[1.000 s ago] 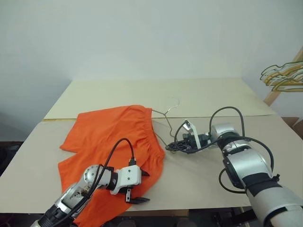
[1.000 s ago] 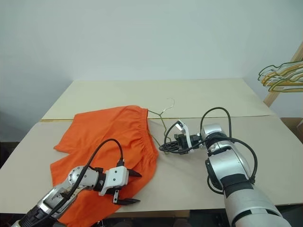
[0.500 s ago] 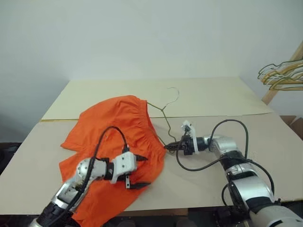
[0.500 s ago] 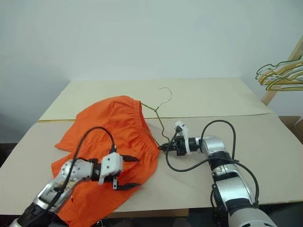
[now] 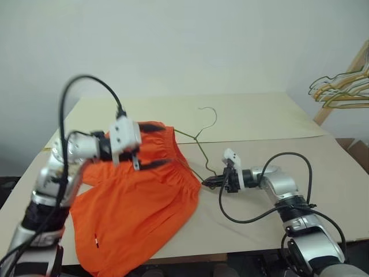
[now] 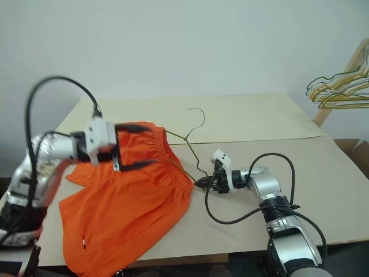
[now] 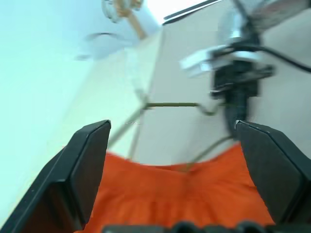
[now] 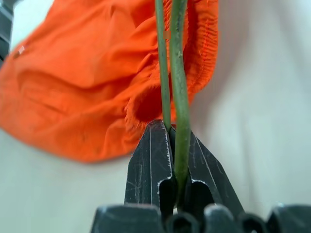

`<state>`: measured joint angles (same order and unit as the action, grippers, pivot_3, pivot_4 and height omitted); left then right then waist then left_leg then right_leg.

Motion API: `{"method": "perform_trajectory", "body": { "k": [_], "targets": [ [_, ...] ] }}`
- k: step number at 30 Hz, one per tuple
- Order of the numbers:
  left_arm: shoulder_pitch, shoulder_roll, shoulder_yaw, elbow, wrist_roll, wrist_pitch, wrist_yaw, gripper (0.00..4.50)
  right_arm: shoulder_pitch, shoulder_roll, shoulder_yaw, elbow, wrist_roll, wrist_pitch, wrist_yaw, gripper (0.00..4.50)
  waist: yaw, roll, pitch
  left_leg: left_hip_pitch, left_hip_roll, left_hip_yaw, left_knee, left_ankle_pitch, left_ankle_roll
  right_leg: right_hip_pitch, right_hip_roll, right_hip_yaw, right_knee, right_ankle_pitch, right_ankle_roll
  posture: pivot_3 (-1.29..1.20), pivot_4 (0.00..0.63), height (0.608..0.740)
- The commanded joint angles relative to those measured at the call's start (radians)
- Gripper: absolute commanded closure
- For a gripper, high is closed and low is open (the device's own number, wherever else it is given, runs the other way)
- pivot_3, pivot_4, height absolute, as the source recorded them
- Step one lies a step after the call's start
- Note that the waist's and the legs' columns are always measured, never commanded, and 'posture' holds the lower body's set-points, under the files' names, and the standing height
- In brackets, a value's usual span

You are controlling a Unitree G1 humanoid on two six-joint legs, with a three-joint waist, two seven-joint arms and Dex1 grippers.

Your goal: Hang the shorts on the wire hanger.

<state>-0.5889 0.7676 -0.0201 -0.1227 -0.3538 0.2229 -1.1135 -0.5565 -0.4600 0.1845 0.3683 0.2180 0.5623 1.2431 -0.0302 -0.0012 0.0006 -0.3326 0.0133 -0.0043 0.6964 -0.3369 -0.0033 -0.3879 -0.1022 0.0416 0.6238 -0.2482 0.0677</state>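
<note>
Right gripper (image 8: pixel 172 145) is what I check first: its two black fingers (image 8: pixel 150 160) are pressed together on the wire hanger (image 5: pixel 199 138), pinching a doubled run of thin olive wire, as my right wrist view shows plainly. From the head view that pinch sits low over the near sheet of the table (image 5: pixel 242 231), just beside the right edge of the shorts (image 5: pixel 138 202). To the right of that arm I see bare tabletop out to the right edge.

My left gripper (image 5: pixel 151 145) hangs above the shorts with its fingers spread wide and nothing between them (the left wrist view shows orange cloth below the gap, apart from both pads). It sits over the upper part of the fabric, pointing toward the hanger.

Nearest me, the shorts' lower hem spills over the table's front edge at the left. The orange fabric lies rumpled across the left half of the near sheet, its gathered waistband toward the right and far side. The hanger's lower wire runs under or into the waistband there; I cannot tell which.

Farther out, the hanger's two arms rise to its neck near the seam between the two table sheets, and the curved hook (image 5: pixel 210 115) lies over the far sheet, which is bare behind it up to the wall. At the far right, off the table, a bunch of yellow and green hangers (image 5: pixel 340 92) hangs from a wooden post (image 5: pixel 340 86).
</note>
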Motion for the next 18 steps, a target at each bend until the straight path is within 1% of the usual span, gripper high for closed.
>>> {"method": "perform_trajectory", "body": {
  "k": [1,4,7,9,11,15,18],
  "targets": [
    [-0.162,0.068,-0.02,0.2,0.056,-0.064,-0.124,0.03,-0.005,-0.046,0.006,-0.122,0.013,0.044,0.004,4.5,-0.011,0.0,0.001,0.0,0.0,0.0,0.0,0.0,0.0,0.0,0.0,0.0,0.0,0.0,0.0,0.0,0.0,0.74],
    [-0.314,0.093,-0.097,0.418,0.153,-0.176,-0.236,0.03,0.013,-0.072,0.026,-0.19,-0.006,0.036,-0.018,4.5,-0.018,-0.001,0.001,0.0,0.0,0.0,0.0,0.0,-0.001,0.0,0.0,0.0,0.0,0.0,0.0,-0.01,0.0,0.74],
    [-0.453,0.068,-0.156,0.625,0.22,-0.277,-0.326,0.03,0.008,-0.075,0.018,-0.231,0.015,0.069,-0.041,4.5,-0.022,-0.001,0.002,0.0,0.0,0.0,0.0,0.0,-0.001,0.0,0.001,0.0,-0.001,0.0,0.0,-0.01,0.0,0.74],
    [-0.542,0.04,-0.204,0.771,0.263,-0.355,-0.422,0.03,0.002,-0.076,0.021,-0.259,0.013,0.069,-0.057,4.5,-0.027,-0.002,0.002,0.0,0.0,0.0,0.0,0.0,0.0,0.0,0.001,0.0,-0.001,0.0,0.0,-0.02,0.0,0.74],
    [-0.598,0.016,-0.227,0.874,0.285,-0.41,-0.483,0.03,-0.001,-0.076,0.024,-0.273,0.008,0.06,-0.069,4.5,-0.031,-0.003,0.003,-0.001,0.0,0.0,0.001,0.0,0.0,0.0,0.001,0.0,-0.001,0.0,0.0,-0.03,0.0,0.74],
    [-0.682,-0.022,-0.321,1.03,0.312,-0.487,-0.501,0.03,-0.009,-0.077,0.04,-0.296,-0.006,0.059,-0.093,4.5,-0.04,-0.006,0.006,-0.003,0.0,-0.001,0.001,0.0,0.0,-0.001,0.001,0.0,-0.001,0.0,0.0,-0.03,0.0,0.74],
    [-0.725,-0.055,-0.346,1.127,0.342,-0.527,-0.501,0.03,-0.012,-0.078,0.046,-0.3,-0.003,0.056,-0.095,4.5,-0.041,-0.007,0.007,-0.003,0.0,-0.001,0.002,0.0,0.001,-0.002,0.001,0.0,0.0,0.0,0.0,-0.04,0.0,0.74]
  ]
}}
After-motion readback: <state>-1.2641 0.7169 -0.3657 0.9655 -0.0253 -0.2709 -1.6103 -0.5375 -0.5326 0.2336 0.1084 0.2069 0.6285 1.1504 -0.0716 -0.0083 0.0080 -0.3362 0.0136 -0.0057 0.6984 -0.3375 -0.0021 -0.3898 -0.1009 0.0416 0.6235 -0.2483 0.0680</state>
